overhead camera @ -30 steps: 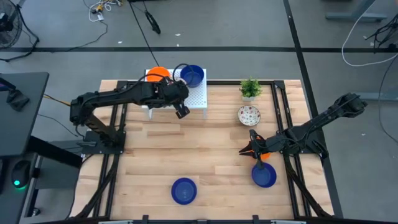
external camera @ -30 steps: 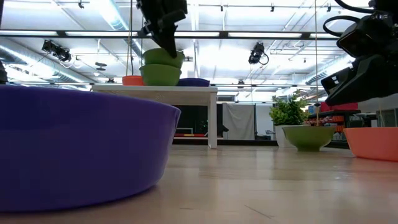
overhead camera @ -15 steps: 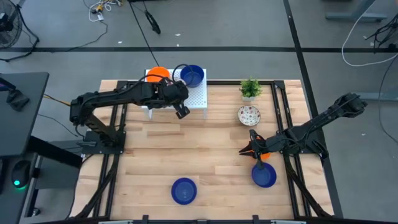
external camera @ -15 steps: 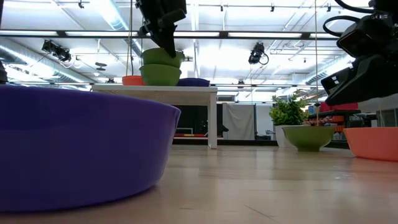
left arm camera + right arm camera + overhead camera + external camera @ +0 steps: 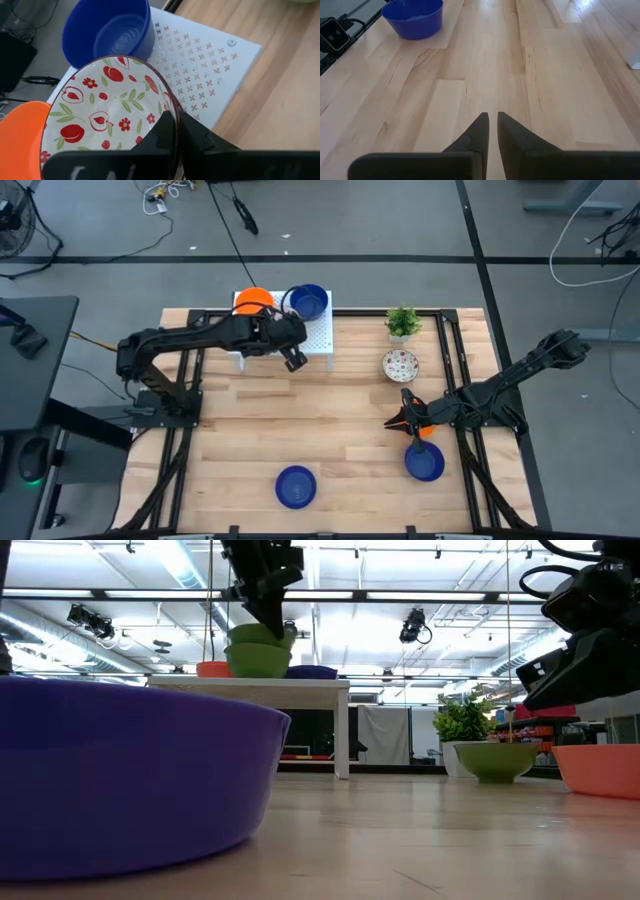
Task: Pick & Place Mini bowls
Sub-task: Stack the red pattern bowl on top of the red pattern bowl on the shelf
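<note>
My left gripper (image 5: 177,125) is over the white perforated rack (image 5: 200,75) at the table's far edge, shut on a white mini bowl with red fruit pattern (image 5: 100,115). That bowl sits between an orange bowl (image 5: 15,135) and a blue bowl (image 5: 107,30) on the rack. In the low view it shows green (image 5: 262,637) above a second green bowl (image 5: 258,661). In the high view my left arm (image 5: 265,328) hides it. My right gripper (image 5: 492,125) is slightly open and holds nothing, low over bare wood near the table's right side (image 5: 405,420). My left gripper pinches the patterned bowl's rim (image 5: 170,100) on the side facing the gripper, one finger inside the bowl and one outside. The fingers (image 5: 262,605) come from above, pointing down. Whether the bowl rests on the bowl under it or hangs clear, I cannot tell.
A patterned bowl (image 5: 400,365) lies by the small potted plant (image 5: 402,322). An orange bowl (image 5: 427,430) shows under my right arm, with a blue bowl (image 5: 424,463) just nearer. Another blue bowl (image 5: 295,486) sits near the near edge. Bare wood lies mid-table.
My left gripper has sunk a little toward the rack with the patterned bowl, which now sits slightly lower on the bowl beneath it. My right arm has kept still.
</note>
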Available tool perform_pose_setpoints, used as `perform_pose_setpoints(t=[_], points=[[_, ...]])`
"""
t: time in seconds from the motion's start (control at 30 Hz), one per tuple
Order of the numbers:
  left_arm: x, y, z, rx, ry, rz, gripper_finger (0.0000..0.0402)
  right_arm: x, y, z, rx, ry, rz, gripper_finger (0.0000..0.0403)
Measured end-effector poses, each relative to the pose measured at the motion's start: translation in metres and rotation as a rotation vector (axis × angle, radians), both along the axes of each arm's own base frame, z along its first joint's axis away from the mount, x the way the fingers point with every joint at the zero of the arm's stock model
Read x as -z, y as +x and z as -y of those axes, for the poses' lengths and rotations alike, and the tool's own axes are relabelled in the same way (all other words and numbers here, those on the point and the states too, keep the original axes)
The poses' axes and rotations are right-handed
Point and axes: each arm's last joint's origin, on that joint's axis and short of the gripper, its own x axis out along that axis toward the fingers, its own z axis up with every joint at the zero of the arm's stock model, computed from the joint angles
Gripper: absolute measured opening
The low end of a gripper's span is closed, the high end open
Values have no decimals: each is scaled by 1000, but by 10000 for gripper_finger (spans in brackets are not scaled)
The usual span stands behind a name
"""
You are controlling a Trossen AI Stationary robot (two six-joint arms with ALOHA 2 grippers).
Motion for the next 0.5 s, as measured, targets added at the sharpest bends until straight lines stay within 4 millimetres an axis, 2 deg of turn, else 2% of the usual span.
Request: perform_pose_setpoints(t=[0.23,0.5], points=[[4,2,0,-1,-3,-16,14,0,0,0,0,-3,-5,41],[5,2,0,-20,-41,-3,34,0,0,0,0,-3,-6,41]])
